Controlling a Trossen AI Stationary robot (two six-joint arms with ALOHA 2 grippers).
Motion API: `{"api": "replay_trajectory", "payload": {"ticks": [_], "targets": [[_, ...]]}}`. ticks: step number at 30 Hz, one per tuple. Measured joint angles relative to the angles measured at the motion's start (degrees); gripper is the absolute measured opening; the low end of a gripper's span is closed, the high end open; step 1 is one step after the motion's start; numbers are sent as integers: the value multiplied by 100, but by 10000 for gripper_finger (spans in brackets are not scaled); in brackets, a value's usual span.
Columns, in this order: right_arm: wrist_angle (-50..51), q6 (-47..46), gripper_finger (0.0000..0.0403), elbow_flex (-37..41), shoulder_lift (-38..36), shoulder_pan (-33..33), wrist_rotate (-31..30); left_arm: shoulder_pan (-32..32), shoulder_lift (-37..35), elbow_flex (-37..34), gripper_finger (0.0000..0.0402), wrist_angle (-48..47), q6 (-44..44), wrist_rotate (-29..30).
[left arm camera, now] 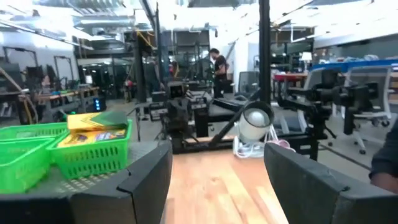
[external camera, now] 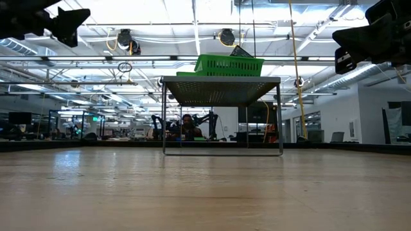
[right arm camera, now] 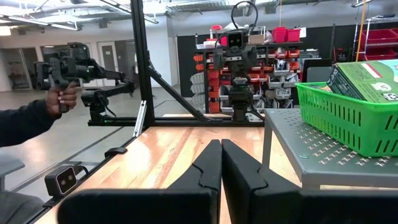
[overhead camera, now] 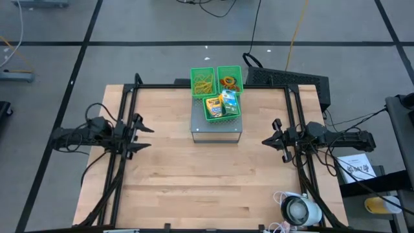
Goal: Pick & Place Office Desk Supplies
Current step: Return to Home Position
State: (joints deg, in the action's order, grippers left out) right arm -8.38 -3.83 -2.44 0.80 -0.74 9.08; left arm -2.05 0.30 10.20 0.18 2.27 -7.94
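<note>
We see the left end effector hanging over the left side of the desk, its two fingers spread apart with nothing between them. The right end effector hangs over the right side, fingers pressed together and empty. Bare wood runs between the two and on to the near edge.

The grey shelf stands between them and a little farther back, against the far edge, well apart from both. It carries three green bins. The back bin nearer the left end effector holds the tangle of rubber bands. The back bin nearer the right end effector holds the coloured rings, which we cannot separate by colour. The front bin holds the crayon box and the packet side by side.

A white round device sits in front of the right end effector at the near right corner, its cables cut off by the frame. From desk height the mesh walls hide the bins' contents, and both end effectors are clipped at the top corners. Off the desk beyond the right end effector, a person's hand in a dark sleeve grips a dark device.
</note>
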Motion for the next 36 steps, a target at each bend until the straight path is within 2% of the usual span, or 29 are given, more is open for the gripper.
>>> {"api": "replay_trajectory", "payload": {"ticks": [5,11,15,30,36], "targets": [[0,-1,0,0,0,0,0,-175,2,-56,264,40,54,57],[0,-1,0,0,0,-1,0,-227,0,-637,264,952,2,222],[0,-1,0,0,0,-1,1,-225,2,-815,264,1155,35,251],[0,-1,0,0,0,0,2,-223,2,-826,264,195,48,261],[0,-1,0,0,0,1,1,-223,2,-826,264,-38,323,355]]}}
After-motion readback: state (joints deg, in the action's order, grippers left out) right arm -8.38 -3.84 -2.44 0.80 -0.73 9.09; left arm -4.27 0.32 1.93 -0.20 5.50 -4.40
